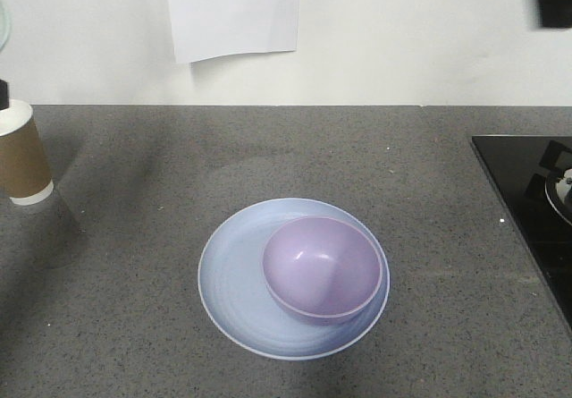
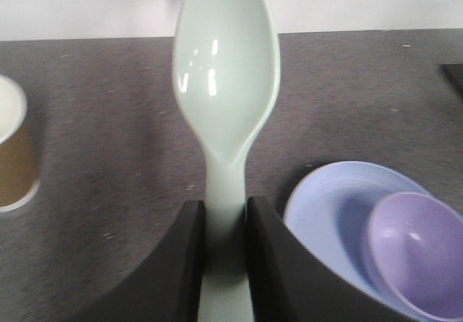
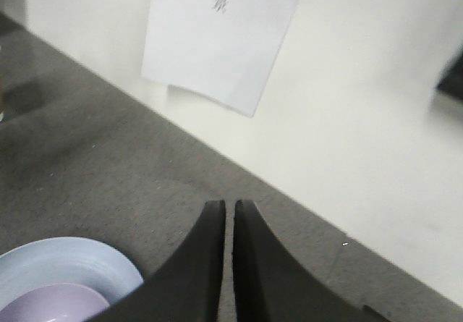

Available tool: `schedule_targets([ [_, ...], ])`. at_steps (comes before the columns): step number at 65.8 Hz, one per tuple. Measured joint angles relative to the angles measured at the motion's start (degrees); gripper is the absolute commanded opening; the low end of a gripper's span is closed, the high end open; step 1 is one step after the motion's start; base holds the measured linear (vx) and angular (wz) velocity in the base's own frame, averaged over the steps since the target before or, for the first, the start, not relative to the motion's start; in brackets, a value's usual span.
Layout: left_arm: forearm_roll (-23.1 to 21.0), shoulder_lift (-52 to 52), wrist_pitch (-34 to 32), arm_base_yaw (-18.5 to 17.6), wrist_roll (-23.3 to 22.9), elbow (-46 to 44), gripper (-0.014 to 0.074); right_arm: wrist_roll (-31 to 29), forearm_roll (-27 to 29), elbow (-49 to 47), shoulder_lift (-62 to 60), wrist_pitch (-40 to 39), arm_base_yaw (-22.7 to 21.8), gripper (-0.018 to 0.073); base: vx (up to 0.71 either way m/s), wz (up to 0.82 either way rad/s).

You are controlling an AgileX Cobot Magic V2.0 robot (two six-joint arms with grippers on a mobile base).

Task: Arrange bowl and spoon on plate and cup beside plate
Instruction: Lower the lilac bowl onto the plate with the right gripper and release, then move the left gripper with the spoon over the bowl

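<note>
Left jaws clamp the spoon (image 2: 226,98) near cup (image 1: 21,158); right jaws closed, empty, above countertop (image 1: 134,210).

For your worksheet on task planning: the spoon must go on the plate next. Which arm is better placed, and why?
The left. Its gripper already clamps the spoon by the handle above the counter, with the plate nearby. The right gripper is shut and empty.

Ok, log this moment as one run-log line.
left tool: shut on spoon, aloft | right tool: shut, empty | bowl: on plate | cup: far left
</note>
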Motion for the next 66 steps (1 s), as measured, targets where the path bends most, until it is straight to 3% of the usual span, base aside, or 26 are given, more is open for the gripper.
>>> schedule_targets([
  [14,-14.1,3.8,3.0,0.0,10.0,0.0,-0.0006,0.3,-1.2,-0.5,-14.4,4.5,-4.3,-0.0005,0.00,0.00],
  [21,-18.7,6.3,5.1,-0.3,13.7,0.0,-0.0006,3.1,-4.5,-0.7,-20.3,6.4,-4.5,-0.0005,0.00,0.00],
  [31,-19.4,9.9,6.6,-3.7,15.3,0.0,-0.0007,8.8,-11.3,-0.7,-25.0,12.0,-4.5,-0.0005,0.00,0.00],
  [42,-19.7,13.0,6.8,-10.8,15.8,0.0,-0.0007,13.6,-18.2,-0.7,-25.8,16.7,-4.5,-0.0005,0.00,0.00],
  [66,-20.2,21.6,0.8,-27.1,15.5,0.0,-0.0007,15.4,-19.4,-0.7,-25.9,19.0,-4.6,-0.0005,0.00,0.00],
])
